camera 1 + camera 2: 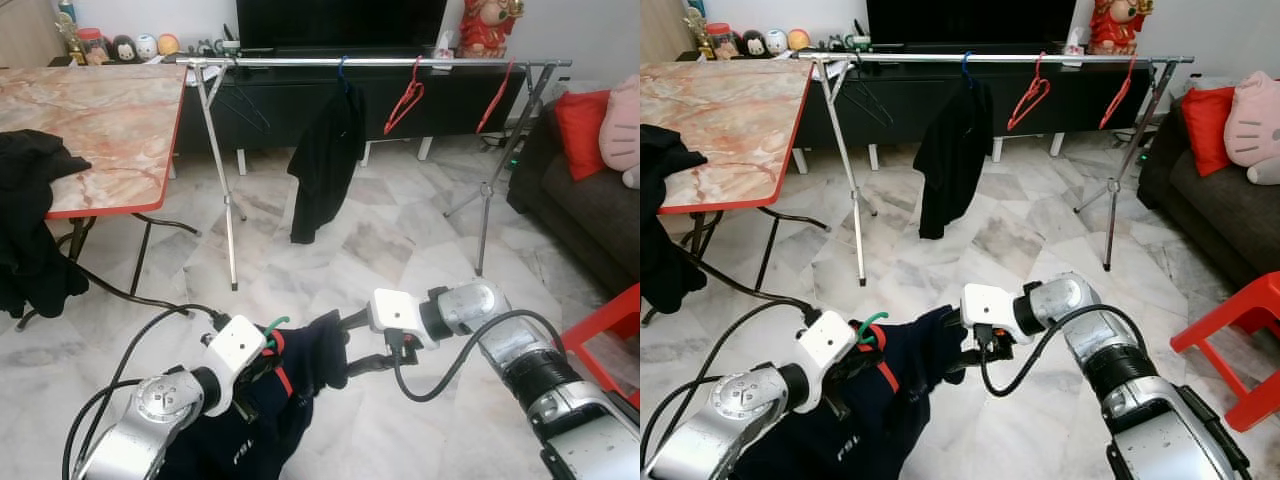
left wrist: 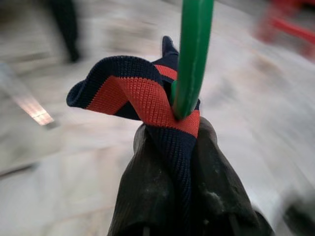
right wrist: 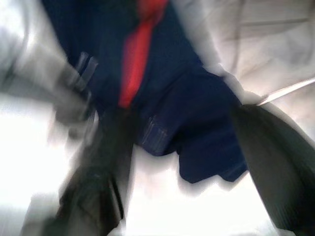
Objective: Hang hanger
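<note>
Two grippers: the left gripper (image 1: 262, 352) and the right gripper (image 1: 352, 340). One navy garment (image 1: 300, 375) with a red stripe, on one green hanger (image 1: 275, 324). One drying rack (image 1: 400, 62), and on its rail one black garment (image 1: 325, 160) on a blue hook, two bare red hangers (image 1: 404, 98) (image 1: 495, 97) and one bare dark hanger (image 1: 243, 103). One marble-topped table (image 1: 90, 120), with one black cloth (image 1: 30, 220) over its edge. One sofa (image 1: 590, 200) with one red cushion (image 1: 583, 120)
</note>
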